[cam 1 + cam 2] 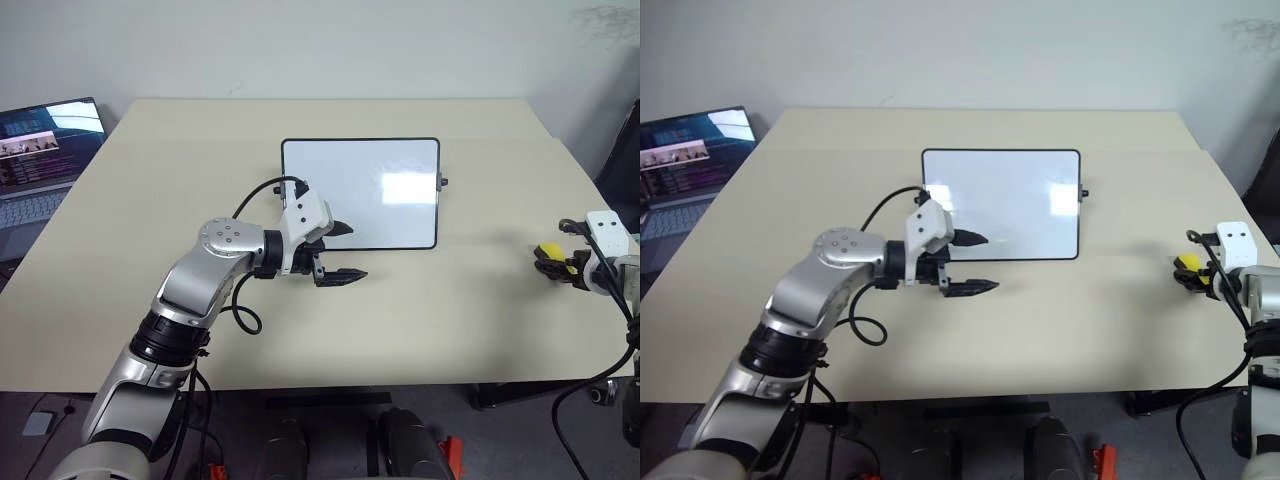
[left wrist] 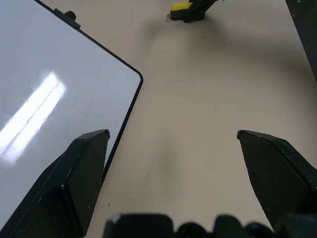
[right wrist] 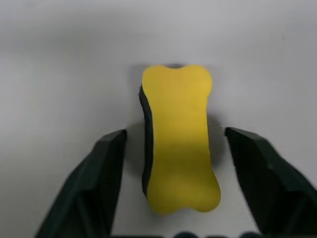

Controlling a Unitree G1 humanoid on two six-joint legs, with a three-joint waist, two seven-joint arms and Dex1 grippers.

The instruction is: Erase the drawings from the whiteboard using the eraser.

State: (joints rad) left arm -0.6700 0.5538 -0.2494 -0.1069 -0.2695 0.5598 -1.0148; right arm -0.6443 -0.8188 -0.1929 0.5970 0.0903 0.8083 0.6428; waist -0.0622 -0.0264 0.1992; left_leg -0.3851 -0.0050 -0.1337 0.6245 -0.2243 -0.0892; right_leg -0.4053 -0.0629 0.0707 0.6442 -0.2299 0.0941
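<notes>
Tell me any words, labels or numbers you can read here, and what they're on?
Nothing here can be read.
Laptop: its screen shows small rows of text and pictures, too small and blurred to read.
Whiteboard: blank, no writing visible.
Eraser: plain yellow, no label.

You have a beige table (image 1: 150,330) with a seam running across near its far edge. Off its left edge sits an open laptop (image 1: 40,165), screen lit. A pale wall (image 1: 320,45) stands behind the table.
</notes>
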